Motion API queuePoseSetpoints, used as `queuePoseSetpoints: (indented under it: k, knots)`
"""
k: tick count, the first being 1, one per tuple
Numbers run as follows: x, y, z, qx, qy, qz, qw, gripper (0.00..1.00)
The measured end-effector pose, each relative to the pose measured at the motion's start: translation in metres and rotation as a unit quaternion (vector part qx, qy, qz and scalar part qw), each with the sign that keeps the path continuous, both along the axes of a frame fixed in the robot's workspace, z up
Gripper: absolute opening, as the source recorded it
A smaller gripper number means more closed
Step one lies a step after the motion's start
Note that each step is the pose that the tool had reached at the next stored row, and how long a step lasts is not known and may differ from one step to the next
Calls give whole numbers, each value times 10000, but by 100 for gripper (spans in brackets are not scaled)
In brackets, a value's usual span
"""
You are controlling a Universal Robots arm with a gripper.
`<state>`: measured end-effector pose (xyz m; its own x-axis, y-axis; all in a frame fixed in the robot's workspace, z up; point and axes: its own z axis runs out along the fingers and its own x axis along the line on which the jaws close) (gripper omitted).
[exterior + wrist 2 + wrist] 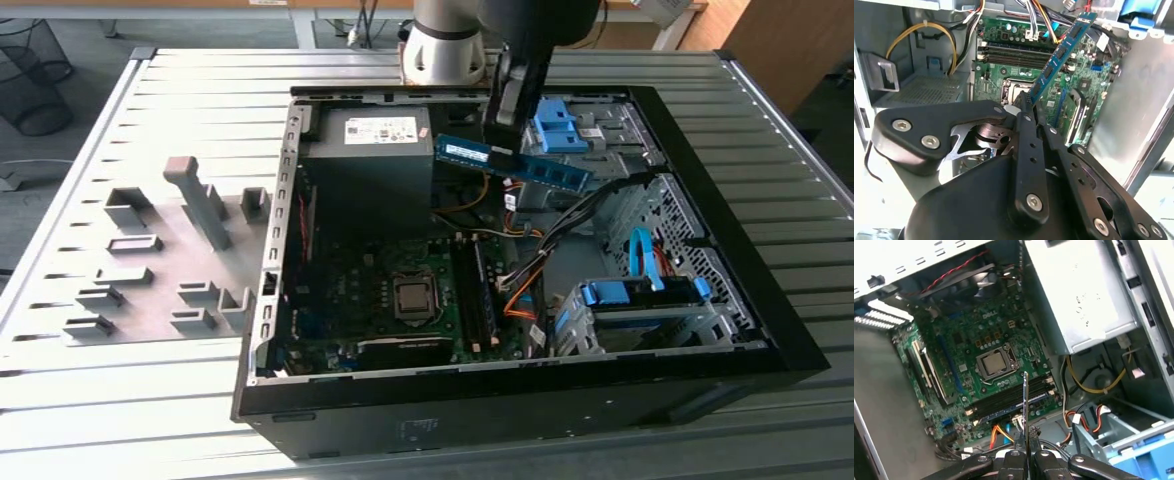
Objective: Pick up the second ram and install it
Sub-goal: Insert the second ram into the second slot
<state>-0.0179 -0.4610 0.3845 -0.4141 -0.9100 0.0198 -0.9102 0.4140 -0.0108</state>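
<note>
Overhead, in the exterior view, the gripper [503,138] hangs inside the open case [747,270] with the ram [513,163] pinched near its middle. The stick juts out roughly level on both sides of the fingers, above the cables [534,285] and well clear of the motherboard [400,300]. Held that high it clears the power supply [367,165] and the blue drive clips [561,130]. The grey fixture blocks [160,270] lie outside the case on the table [134,400].

In the second wrist view, the fingers [1026,135] are closed tight on the ram [1059,52], flat faces against the board, so its long edges stay free. Beyond it the slots [1014,52] lie open to reach, though cables [1034,20] crowd 1 end.

In the first wrist view, the ram [1025,400] shows edge-on between the closed fingers [1016,457]. It points toward the slots [1014,402] beside the CPU socket [996,362], probably to line it up. A drive cage wall [1074,295] narrows the room on 1 side.
</note>
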Motion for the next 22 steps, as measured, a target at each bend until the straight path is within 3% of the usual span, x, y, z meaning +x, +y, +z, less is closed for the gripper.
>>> queuePoseSetpoints:
  k: [4, 7, 13, 14, 18, 22]
  knots:
    - [0, 0, -10, -13, -1, -328, 9995, 14]
    - [0, 0, -17, -24, -1, -571, 9984, 14]
    - [0, 0, -31, -44, -1, -1059, 9944, 14]
    - [0, 0, -36, -50, -1, -1239, 9923, 14]
    - [0, 0, -46, -59, -1, -1578, 9874, 14]
    - [0, 0, -55, -69, -1, -1911, 9816, 14]
